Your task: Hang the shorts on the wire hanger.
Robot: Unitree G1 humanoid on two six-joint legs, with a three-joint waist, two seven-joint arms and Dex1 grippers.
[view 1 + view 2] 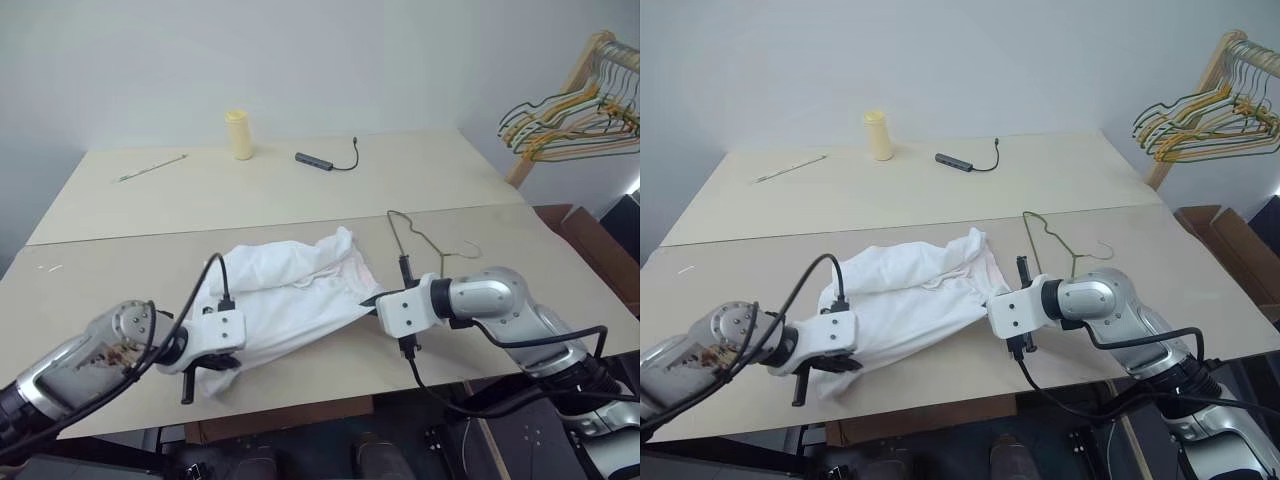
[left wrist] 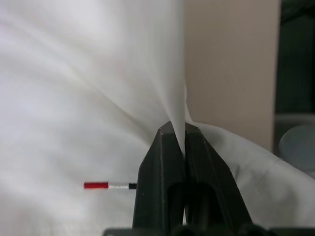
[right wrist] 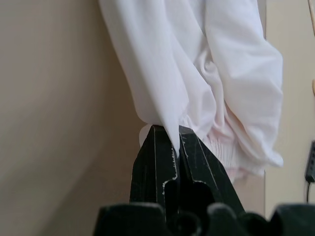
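The white shorts [image 1: 285, 295] lie crumpled on the near table, stretched between my two grippers. My left gripper [image 2: 178, 129] is shut on a fold of the cloth at the shorts' near left corner [image 1: 215, 370], by the table's front edge. At the shorts' right end, my right gripper [image 3: 172, 132] is shut on a pinch of cloth [image 1: 366, 299] beside the gathered, pinkish waistband [image 3: 221, 152]. The thin wire hanger [image 1: 420, 240] lies flat on the table just beyond the right gripper, its hook [image 1: 1103, 247] to the right, apart from the shorts.
A yellow cylinder [image 1: 239, 134], a black hub with a cable [image 1: 318, 159] and a thin stick [image 1: 152, 167] sit on the far table. A wooden rack with a bunch of coloured hangers [image 1: 575, 115] stands at the right, with a cardboard box [image 1: 590, 240] below it.
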